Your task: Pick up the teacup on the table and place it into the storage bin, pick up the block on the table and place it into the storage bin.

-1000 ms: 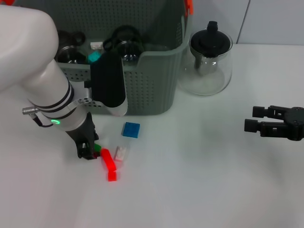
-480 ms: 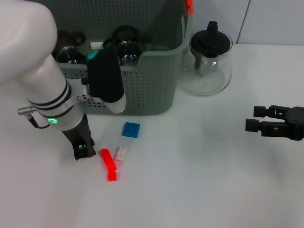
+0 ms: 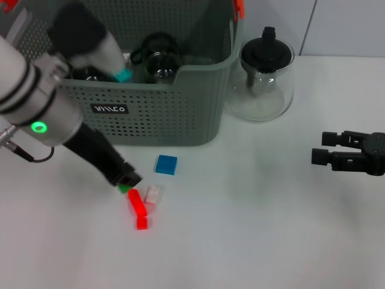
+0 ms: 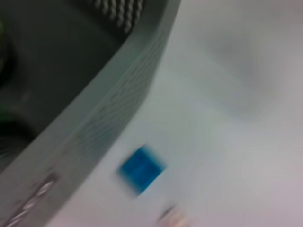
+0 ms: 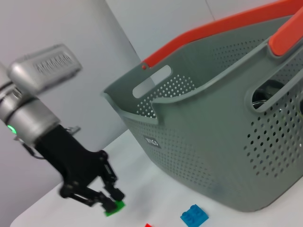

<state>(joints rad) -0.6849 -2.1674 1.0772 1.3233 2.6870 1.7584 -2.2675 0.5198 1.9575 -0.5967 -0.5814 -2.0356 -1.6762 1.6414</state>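
Now on the block step: my left claw pinches a small green block just above the tabletop, in front of the storage bin, beside the red block, white block and blue block. Dark glassware shows inside the bin; I cannot confirm the teacup. Next, I judge, comes a lift over the near wall and release. My right claw idles spread, well apart.

your left wrist view smeared by blur, blue block fuzzy, storage bin cut off, bin contents unreadable
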